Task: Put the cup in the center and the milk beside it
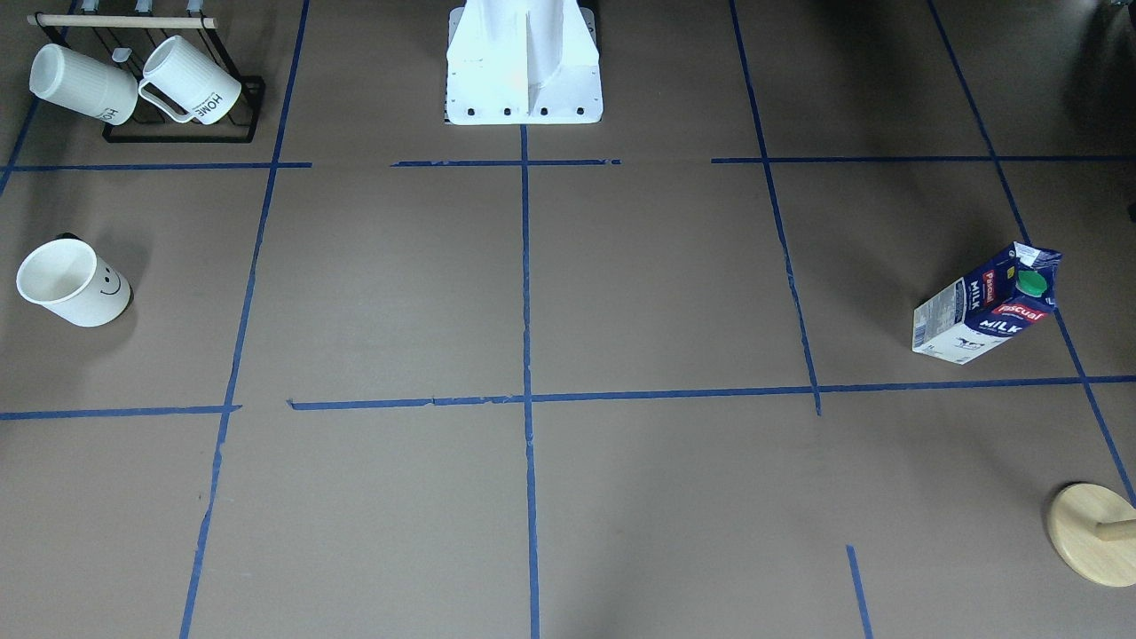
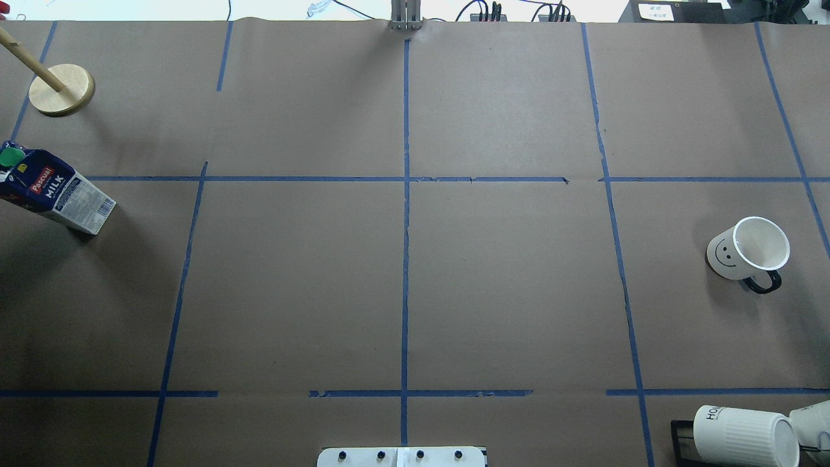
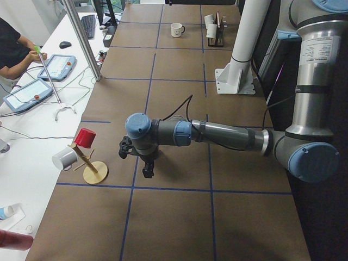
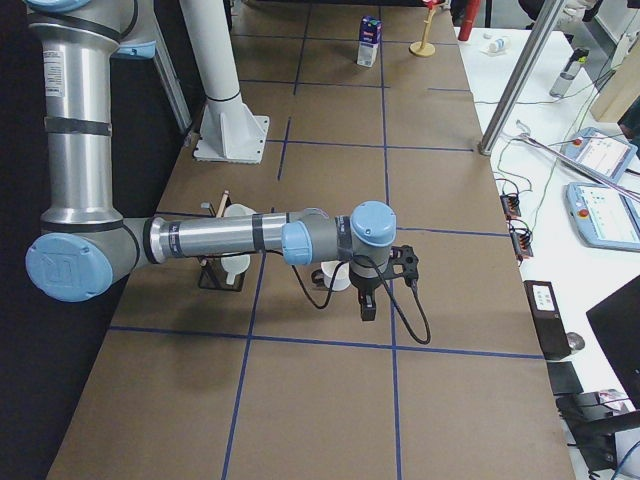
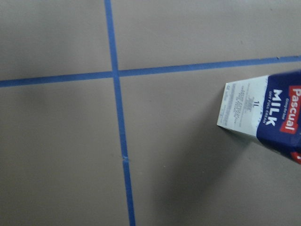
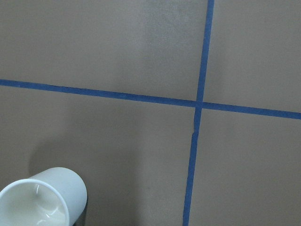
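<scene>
The cup (image 1: pixel 71 284), white with a smiley face, stands at the table's far right in the overhead view (image 2: pixel 746 250); its rim shows in the right wrist view (image 6: pixel 42 197). The milk (image 1: pixel 985 306) stands at the far left of the overhead view (image 2: pixel 55 191) and at the right edge of the left wrist view (image 5: pixel 263 115). The center (image 2: pixel 406 179) is a bare tape crossing (image 1: pixel 526 398). My left gripper (image 3: pixel 147 173) hangs over the table near the milk. My right gripper (image 4: pixel 366 310) hangs just beside the cup (image 4: pixel 335 275). I cannot tell whether either is open or shut.
A black rack with two ribbed "HOME" mugs (image 1: pixel 177 89) stands at the robot's near right corner (image 2: pixel 739 434). A wooden peg stand (image 2: pixel 61 89) with hung cups (image 3: pixel 87 157) stands beyond the milk. The robot's white base (image 1: pixel 524 62) is at the near edge.
</scene>
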`<act>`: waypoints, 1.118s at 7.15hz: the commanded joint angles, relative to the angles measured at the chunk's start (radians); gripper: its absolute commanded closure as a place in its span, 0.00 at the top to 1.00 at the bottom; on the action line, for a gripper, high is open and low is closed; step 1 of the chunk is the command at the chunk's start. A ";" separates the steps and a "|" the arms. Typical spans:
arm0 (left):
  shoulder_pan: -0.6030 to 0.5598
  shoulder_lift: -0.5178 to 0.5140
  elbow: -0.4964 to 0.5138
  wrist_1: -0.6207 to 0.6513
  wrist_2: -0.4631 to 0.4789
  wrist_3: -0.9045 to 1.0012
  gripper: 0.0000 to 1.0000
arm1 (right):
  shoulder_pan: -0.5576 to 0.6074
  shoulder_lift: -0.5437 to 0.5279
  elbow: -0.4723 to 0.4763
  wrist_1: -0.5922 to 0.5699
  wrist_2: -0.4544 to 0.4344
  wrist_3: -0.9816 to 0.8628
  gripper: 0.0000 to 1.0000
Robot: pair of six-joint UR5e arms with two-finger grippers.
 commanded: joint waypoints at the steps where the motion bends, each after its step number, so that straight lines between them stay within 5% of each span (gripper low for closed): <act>1: -0.002 0.039 -0.055 -0.013 0.050 0.003 1.00 | 0.000 -0.006 0.002 0.001 0.007 0.000 1.00; 8: 0.009 0.052 -0.079 -0.016 0.042 -0.072 1.00 | -0.063 -0.030 0.005 0.077 0.013 -0.012 1.00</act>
